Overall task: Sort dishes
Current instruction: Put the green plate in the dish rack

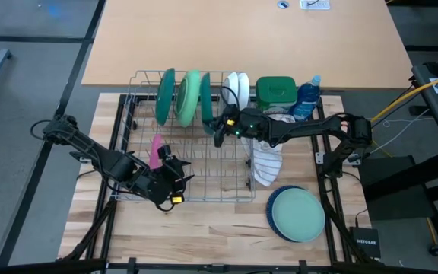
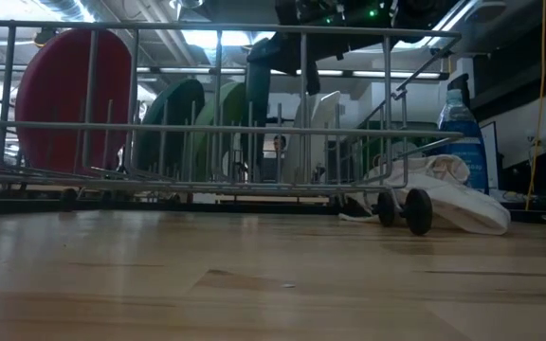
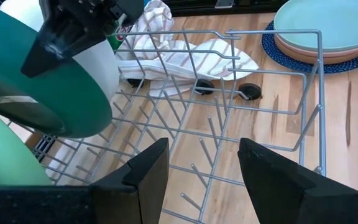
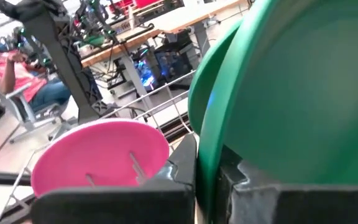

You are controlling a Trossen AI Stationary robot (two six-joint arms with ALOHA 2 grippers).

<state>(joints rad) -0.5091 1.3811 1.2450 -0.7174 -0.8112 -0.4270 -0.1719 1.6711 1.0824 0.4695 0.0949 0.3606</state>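
The dark green plate [image 1: 207,103] is clamped at its rim by the right gripper [image 1: 220,129] above the rack [image 1: 204,194]; slippage onto the tines is judged possible, while the left gripper [image 1: 169,181] stands apart, empty.

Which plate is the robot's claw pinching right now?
The dark green plate, third in the rack's upright row. The right gripper pinches its rim; the others stand untouched.
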